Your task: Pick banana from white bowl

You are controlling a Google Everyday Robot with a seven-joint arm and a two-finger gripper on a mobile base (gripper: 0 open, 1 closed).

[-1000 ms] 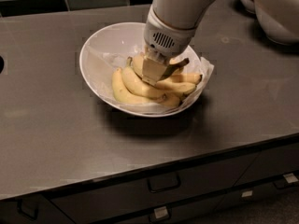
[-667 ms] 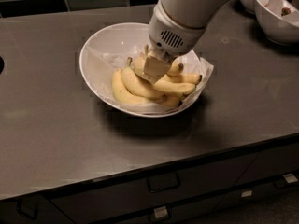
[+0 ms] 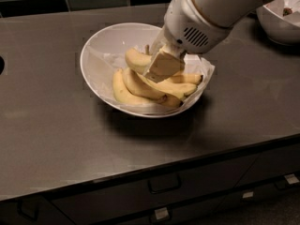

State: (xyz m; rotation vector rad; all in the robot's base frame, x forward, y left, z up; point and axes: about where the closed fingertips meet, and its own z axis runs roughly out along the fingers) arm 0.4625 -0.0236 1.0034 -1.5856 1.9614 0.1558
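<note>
The wide white bowl (image 3: 96, 46) with crinkled paper lining (image 3: 205, 68) sits on the dark counter. Several yellow bananas (image 3: 136, 89) lie in it. My gripper (image 3: 161, 65) reaches down into the bowl from the upper right, just above the pile. It is shut on one banana (image 3: 135, 59), which sticks out to the left of the tan fingers (image 3: 164, 62) and sits slightly above the other bananas. The far end of that banana is hidden behind the gripper.
A smaller white bowl (image 3: 276, 25) with something dark in it stands at the back right of the counter (image 3: 56, 125). Dark tiles line the wall behind. Drawers with handles (image 3: 164, 184) run below the counter's front edge.
The arm has swung a little to the right. One banana now shows at the gripper's left, raised off the pile. The bowl has not moved.
</note>
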